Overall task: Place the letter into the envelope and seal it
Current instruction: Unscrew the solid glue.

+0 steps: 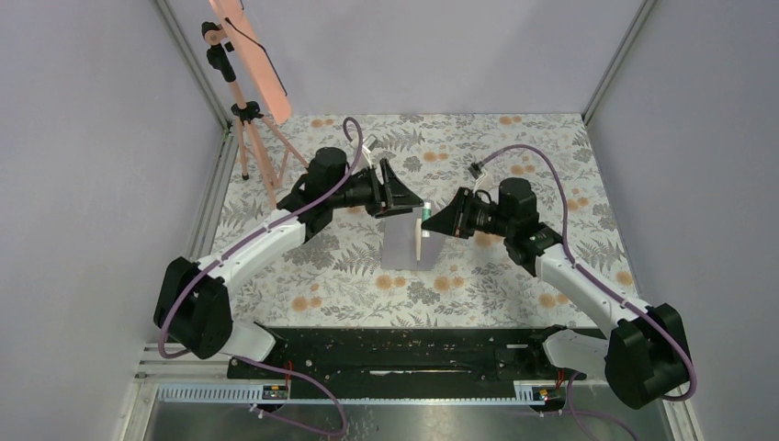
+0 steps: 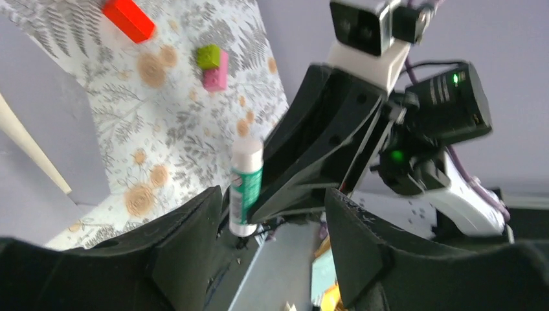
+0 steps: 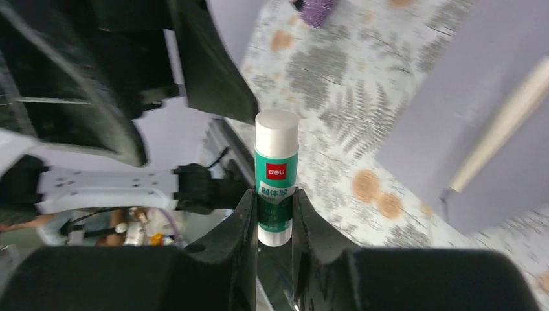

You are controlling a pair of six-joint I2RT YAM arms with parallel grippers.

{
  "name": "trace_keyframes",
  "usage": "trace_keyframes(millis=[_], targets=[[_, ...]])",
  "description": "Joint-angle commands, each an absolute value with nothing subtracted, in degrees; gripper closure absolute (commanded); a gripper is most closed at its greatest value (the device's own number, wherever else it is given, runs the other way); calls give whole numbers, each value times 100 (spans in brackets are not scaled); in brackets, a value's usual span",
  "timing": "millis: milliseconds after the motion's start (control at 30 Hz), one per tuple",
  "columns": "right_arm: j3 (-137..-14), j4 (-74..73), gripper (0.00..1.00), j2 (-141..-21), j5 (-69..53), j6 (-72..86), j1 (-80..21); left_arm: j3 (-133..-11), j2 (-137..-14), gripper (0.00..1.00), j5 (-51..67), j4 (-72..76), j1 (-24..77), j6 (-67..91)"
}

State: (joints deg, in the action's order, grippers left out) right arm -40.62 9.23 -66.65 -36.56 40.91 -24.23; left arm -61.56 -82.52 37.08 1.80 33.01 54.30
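The grey-lilac envelope [image 1: 401, 246] lies at the table's middle, with a cream strip of the letter [image 1: 420, 246] showing down near its middle. My right gripper [image 1: 432, 219] is shut on a green and white glue stick [image 3: 276, 175], cap end outward, high above the table. My left gripper [image 1: 397, 197] is open and empty, facing the glue stick [image 2: 246, 181] from close by. In the right wrist view the envelope [image 3: 466, 116] and the letter edge [image 3: 505, 123] are at the right. In the left wrist view they are at the left: envelope [image 2: 39, 123], letter edge [image 2: 32, 152].
A tripod [image 1: 246, 119] carrying a pink-orange panel stands at the back left. A red block [image 2: 129, 19] and a green and pink block [image 2: 212, 63] lie on the floral tablecloth [image 1: 514, 147]. Grey walls enclose three sides.
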Motion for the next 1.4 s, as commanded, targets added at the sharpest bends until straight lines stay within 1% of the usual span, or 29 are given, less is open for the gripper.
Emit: trace_keyframes(millis=[0, 100, 200, 300, 433, 533, 633, 733, 833, 933, 1100, 1367], targets=[[-4357, 2665, 100, -6609, -4645, 5148, -2315, -5973, -7635, 38, 5226, 1118, 3075, 5547], [-4542, 3436, 100, -6759, -4982, 5732, -2209, -6121, -7512, 38, 5792, 756, 3046, 5315], [-4616, 4509, 100, -7016, -5253, 6540, -2052, -5958, -7422, 38, 6128, 1378, 3039, 5758], [-4590, 5503, 100, -7236, -5297, 7341, -1906, -5843, -7364, 39, 6165, 2073, 3039, 6184], [-4616, 6170, 100, -7462, -5348, 7867, -1890, -5923, -7416, 38, 6079, 2357, 3058, 6333], [-4642, 6319, 100, -7498, -5426, 7994, -1890, -5830, -7554, 40, 5977, 2768, 3054, 6647], [-4658, 6391, 100, -7461, -5487, 8047, -1890, -5527, -7714, 42, 5864, 3816, 3051, 7358], [-4703, 6762, 100, -7496, -5554, 8307, -1890, -5292, -7991, 41, 5836, 5496, 3066, 8486], [-4800, 7710, 100, -7728, -5615, 9066, -1890, -5243, -8356, 41, 5675, 7006, 3067, 9495], [-4947, 8489, 100, -8066, -5599, 9770, -1905, -5390, -8671, 42, 5524, 7989, 3145, 10140], [-5041, 8500, 100, -8049, -5557, 9794, -1898, -5546, -8781, 42, 5489, 8121, 3293, 10224], [-5136, 8523, 100, -8088, -5520, 9883, -1974, -5554, -8806, 47, 5422, 8295, 3304, 10307]])
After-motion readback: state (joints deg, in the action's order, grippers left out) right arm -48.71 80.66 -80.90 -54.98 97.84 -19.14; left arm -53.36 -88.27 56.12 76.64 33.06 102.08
